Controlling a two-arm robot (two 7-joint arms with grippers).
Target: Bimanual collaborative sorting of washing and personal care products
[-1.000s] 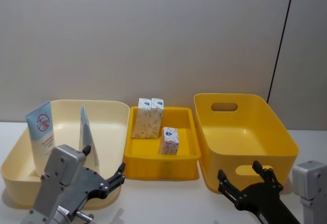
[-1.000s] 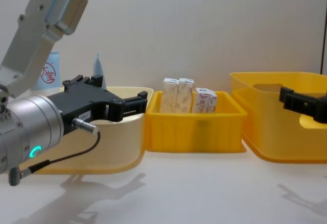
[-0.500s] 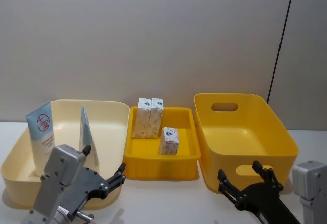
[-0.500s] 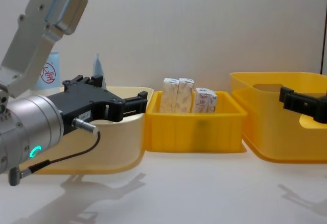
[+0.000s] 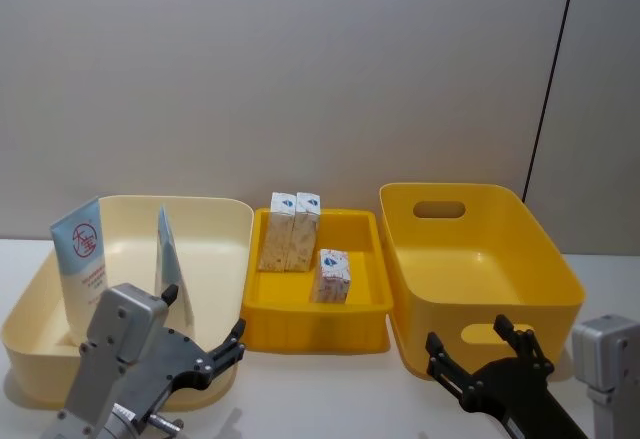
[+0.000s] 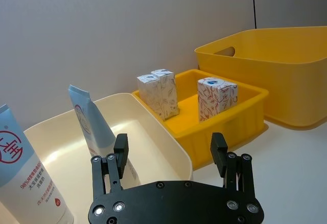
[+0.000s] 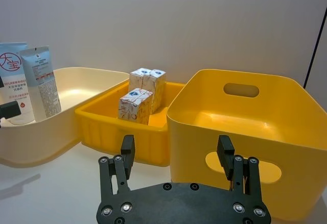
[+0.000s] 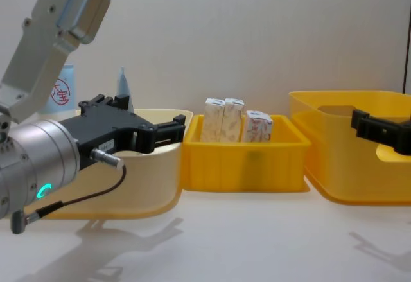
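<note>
Left gripper (image 5: 222, 351): black and two-fingered, nearest me on the left, just in front of the cream bin's near right corner. Its jaws are spread wide with nothing between them.
Right gripper (image 5: 470, 347): black, equally near on the right, before the big yellow bin's near wall. Its jaws are also apart and empty.
Rounded cream plastic bin (image 5: 232, 211): on the left, touching the tray beside it.
Shallow yellow plastic tray (image 5: 312, 334): in the middle, between the two bins.
Deep yellow plastic bin with handle slots (image 5: 562, 271): on the right, with nothing inside.
Pale blue-and-white tube with a red round logo (image 5: 82, 257): stands leaning at the cream bin's left side.
Second pale blue-and-white tube (image 5: 168, 257) with a red round logo: upright in the cream bin, right of the first tube.
White carton with red print (image 5: 331, 275): upright mid-tray, standing alone.
Two cream patterned cartons (image 5: 290, 231): touching each other at the tray's far left.
Change: none; over the last second neither arm nor any pack has shifted.
Meaning: I'd judge the sorting is paused. The tubes seem placed, and the cartons still await a reach from either open gripper.
</note>
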